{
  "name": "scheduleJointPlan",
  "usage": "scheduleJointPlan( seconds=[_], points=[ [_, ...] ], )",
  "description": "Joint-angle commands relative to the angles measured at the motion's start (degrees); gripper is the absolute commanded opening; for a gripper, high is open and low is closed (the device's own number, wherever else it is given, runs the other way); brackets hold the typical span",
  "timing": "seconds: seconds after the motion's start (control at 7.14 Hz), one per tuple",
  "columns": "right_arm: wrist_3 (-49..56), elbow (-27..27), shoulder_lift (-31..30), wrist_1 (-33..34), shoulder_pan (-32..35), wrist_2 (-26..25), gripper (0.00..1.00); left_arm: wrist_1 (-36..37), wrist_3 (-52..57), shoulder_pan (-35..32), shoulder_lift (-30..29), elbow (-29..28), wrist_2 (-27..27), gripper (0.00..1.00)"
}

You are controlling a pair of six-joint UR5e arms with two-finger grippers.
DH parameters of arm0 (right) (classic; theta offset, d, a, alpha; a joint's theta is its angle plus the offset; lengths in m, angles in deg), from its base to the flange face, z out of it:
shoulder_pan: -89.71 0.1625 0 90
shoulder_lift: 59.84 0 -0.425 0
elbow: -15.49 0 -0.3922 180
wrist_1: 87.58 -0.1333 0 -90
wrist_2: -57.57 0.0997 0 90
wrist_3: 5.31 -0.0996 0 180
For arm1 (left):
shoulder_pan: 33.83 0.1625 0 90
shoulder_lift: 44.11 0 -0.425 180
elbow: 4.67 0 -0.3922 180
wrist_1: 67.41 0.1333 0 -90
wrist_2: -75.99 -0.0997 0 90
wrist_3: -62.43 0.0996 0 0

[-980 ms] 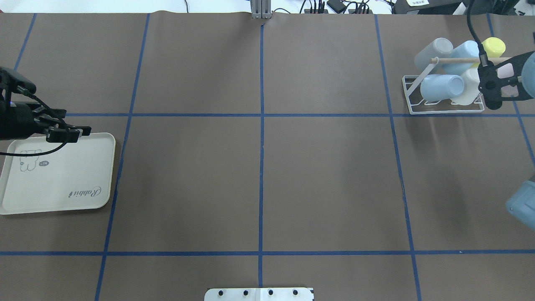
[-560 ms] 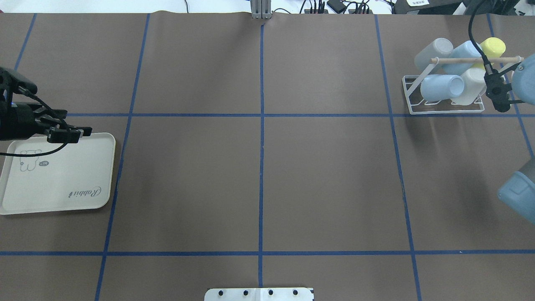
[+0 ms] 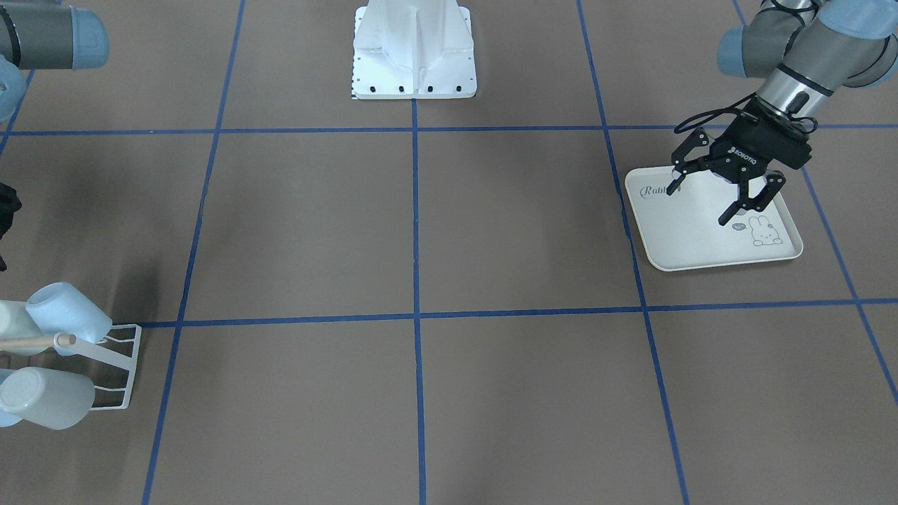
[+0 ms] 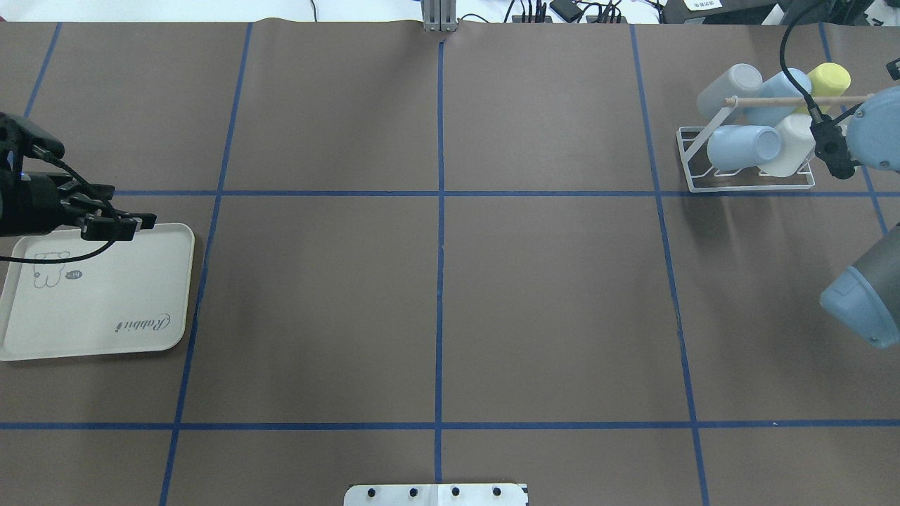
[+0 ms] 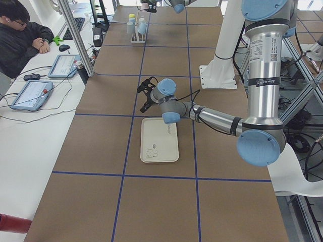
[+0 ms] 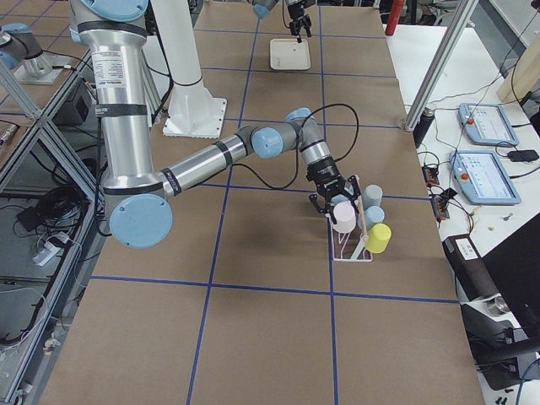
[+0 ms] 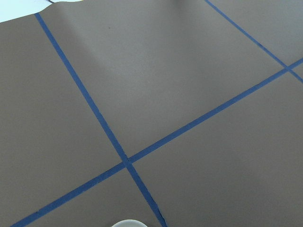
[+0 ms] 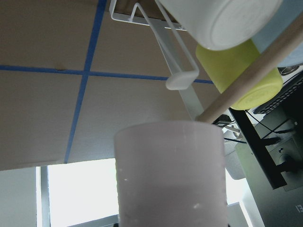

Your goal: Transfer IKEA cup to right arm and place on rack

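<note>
The table (image 4: 548, 295) is covered from edge to edge with brown paper (image 4: 316, 112), lightly rippled, and blue tape lines (image 4: 440, 211) divide it into a grid of large rectangles. A cream tray (image 4: 126, 281) printed with a rabbit and the word "Rabbit" lies flat at the robot's left end, while a white wire rack (image 4: 745, 187) with a wooden dowel bar stands at the right end, well apart from the tray. The robot's white base plate (image 3: 414, 63) sits on the middle tape line at the robot's edge.

Opposite steep-down overhead and front views, rack (image 4: 745, 187) and tray (image 4: 105, 302) common to both.
</note>
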Motion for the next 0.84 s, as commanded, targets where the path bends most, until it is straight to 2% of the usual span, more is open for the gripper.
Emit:
scheduleJointPlan(
  seconds=[0.0,0.28,0.7],
  points=[
    [-0.01,-3.18,1.06,-2.91,-0.03,-0.35,0.0,-0.16,0.0,0.02,0.0,-0.15,0.0,1.0],
    [-0.36,-6.34,3.17,-3.01,-0.03,-0.35,0.0,-0.07,0.0,0.11,0.0,-0.24,0.0,1.0],
    [-1.68,-6.36,3.0,-2.92,-0.12,-0.44,0.0,-0.07,0.0,0.2,-0.09,-0.24,0.0,1.0]
  ],
)
